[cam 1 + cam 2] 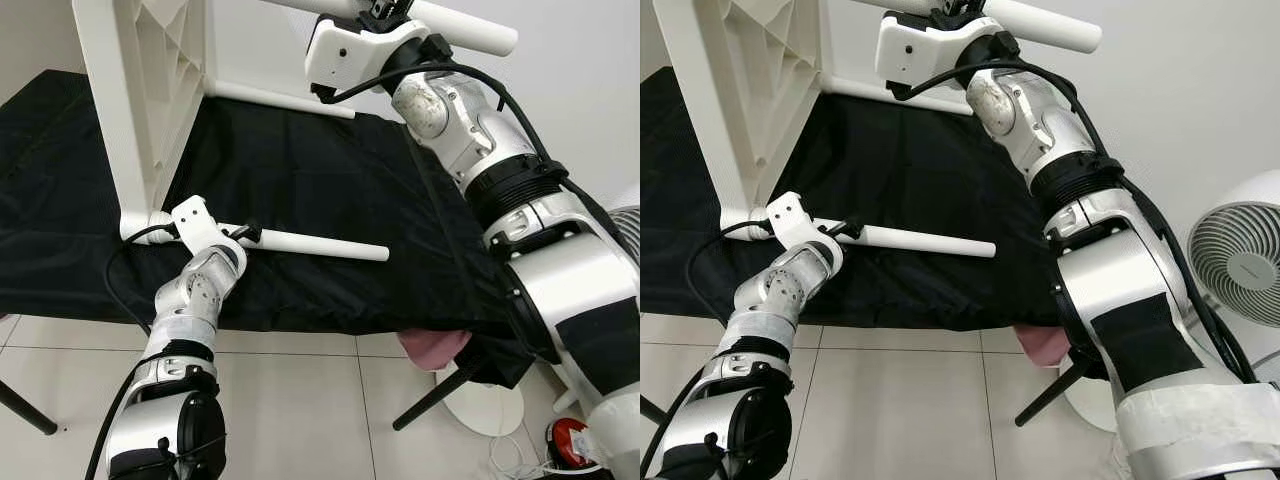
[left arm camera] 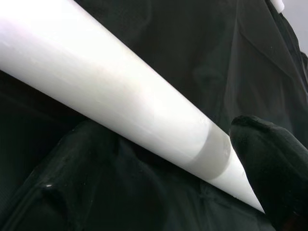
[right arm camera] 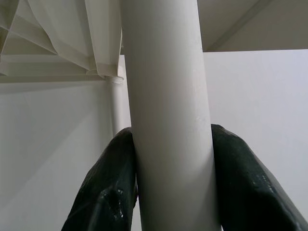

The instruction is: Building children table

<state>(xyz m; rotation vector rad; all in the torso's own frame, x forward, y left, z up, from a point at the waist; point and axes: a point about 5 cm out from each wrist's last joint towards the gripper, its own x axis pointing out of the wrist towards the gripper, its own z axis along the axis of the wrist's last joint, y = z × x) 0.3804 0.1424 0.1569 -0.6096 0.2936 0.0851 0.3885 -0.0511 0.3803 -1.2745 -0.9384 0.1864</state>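
White children's tabletop (image 1: 140, 110) stands on its edge, upper left of the head views, ribbed underside facing right, resting on a surface covered with a black cloth (image 1: 330, 200). Three white round legs stick out of it. Lower leg (image 1: 320, 245) runs rightward from the tabletop's bottom corner, lying low over the cloth, centre-left of frame. A far leg (image 1: 280, 100) runs along behind, near the wall, upper middle. Upper leg (image 1: 1040, 25) crosses the top edge of frame, upper right.

Left gripper (image 1: 250, 236) sits lower left, at the base end of the lower leg just beside the tabletop corner. Left wrist view: leg runs diagonally close past one black fingertip (image 2: 269, 159); contact looks likely but I cannot tell whether the fingers are clamped or loose.

Right gripper (image 3: 171, 183) is at the top centre, arm reaching up and across. Right wrist view: both black fingers (image 3: 106, 187) pressed against either side of the upper leg, closed on it, with the tabletop's underside behind.

Outward: pale tiled floor (image 1: 290, 410) below the cloth edge, a pink item (image 1: 430, 348) peeking under the cloth at lower right, a white fan (image 1: 1240, 255) at the right edge, plain white wall behind.
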